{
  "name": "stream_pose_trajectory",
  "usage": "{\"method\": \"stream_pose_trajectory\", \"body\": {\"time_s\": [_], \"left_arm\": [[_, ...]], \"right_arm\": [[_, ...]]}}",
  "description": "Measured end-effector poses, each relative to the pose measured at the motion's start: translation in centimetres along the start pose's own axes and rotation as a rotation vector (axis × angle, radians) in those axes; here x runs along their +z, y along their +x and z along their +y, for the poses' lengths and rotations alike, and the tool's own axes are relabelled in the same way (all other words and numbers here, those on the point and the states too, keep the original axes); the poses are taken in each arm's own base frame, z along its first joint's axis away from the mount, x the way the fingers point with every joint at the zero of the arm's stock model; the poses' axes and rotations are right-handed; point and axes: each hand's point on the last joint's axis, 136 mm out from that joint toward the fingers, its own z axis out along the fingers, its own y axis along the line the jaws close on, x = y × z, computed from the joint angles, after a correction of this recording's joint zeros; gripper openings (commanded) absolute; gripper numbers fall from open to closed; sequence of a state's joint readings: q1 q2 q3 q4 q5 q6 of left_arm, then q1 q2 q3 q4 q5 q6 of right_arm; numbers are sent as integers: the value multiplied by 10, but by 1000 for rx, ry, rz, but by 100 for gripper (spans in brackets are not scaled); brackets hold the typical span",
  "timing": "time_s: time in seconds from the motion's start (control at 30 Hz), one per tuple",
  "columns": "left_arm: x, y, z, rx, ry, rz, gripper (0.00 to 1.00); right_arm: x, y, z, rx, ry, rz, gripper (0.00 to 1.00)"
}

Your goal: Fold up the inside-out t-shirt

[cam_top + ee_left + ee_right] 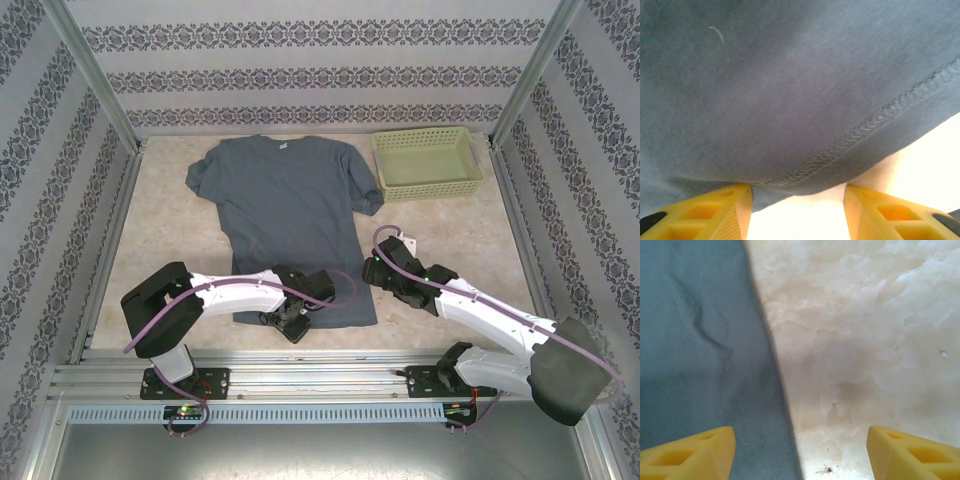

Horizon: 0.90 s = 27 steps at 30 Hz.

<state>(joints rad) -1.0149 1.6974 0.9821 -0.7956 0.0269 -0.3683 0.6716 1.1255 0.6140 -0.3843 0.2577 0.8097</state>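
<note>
Straddling the near hem of the inside-out t-shirt [285, 210], the left jaws stood part-open, yellow fingers [705, 215] either side of the stitched edge, clamping nothing. The shirt lay flat mid-desk [470, 240], collar far. The right jaws gaped wide over its right edge, empty. A light green basket [425, 160] sat far right, just beside a sleeve.

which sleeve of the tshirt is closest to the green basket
The right sleeve: its crumpled cuff lies just beside the near left corner of the basket; the left sleeve is across the t-shirt from it.
</note>
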Motion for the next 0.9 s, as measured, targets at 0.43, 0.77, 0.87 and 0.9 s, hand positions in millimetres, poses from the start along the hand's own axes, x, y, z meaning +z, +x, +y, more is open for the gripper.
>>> {"method": "stream_pose_trajectory", "body": {"time_s": [0.43,0.77,0.87,0.9], "left_arm": [[-1,-6,-4,-8,23,-23,19],[-12,-33,20,-65,-58,-161,7],[-19,-36,20,-68,-51,-185,6],[-20,-36,20,-69,-49,-191,6]], "right_arm": [[3,2,-4,6,7,1,70],[4,3,-4,5,7,6,70],[5,4,-3,4,4,12,70],[6,4,-3,4,1,13,70]]}}
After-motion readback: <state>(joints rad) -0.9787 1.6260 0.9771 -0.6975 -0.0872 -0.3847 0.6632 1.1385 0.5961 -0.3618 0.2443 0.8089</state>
